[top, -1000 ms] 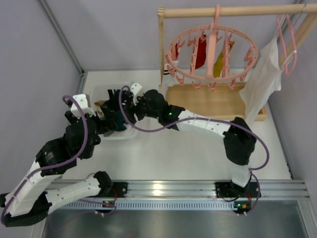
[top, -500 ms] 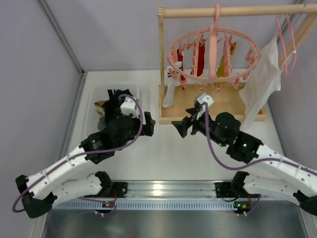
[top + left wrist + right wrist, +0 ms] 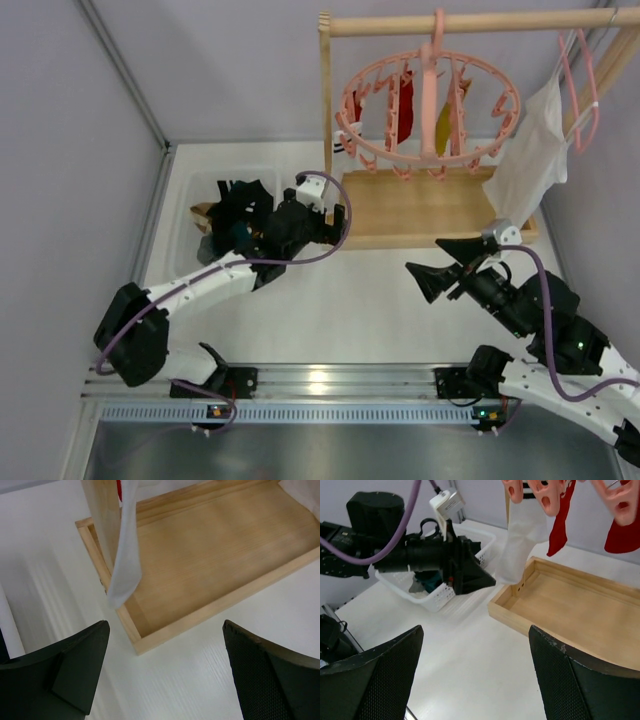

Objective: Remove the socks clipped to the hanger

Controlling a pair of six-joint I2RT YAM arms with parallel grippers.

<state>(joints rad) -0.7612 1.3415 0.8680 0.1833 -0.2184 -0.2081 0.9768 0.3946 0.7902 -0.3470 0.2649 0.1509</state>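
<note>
The hanger (image 3: 428, 95) hangs at 1 o'clock in the overhead view, above the wooden tray (image 3: 430, 205), with a red sock (image 3: 403, 100), a yellow sock (image 3: 444, 122) and a white sock (image 3: 125, 555) clipped to it. The left tool (image 3: 165, 627) is apart and empty over the worktop (image 3: 330, 310), at the tray's 9 o'clock end near the white sock. The right tool (image 3: 476, 630) is apart and empty at the tray's 6 o'clock.

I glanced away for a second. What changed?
The left gripper left the basket and reached right toward the white sock. The right gripper withdrew right, away from the basket. Both are open, empty. The red sock and yellow sock stay clipped to the hanger.
</note>
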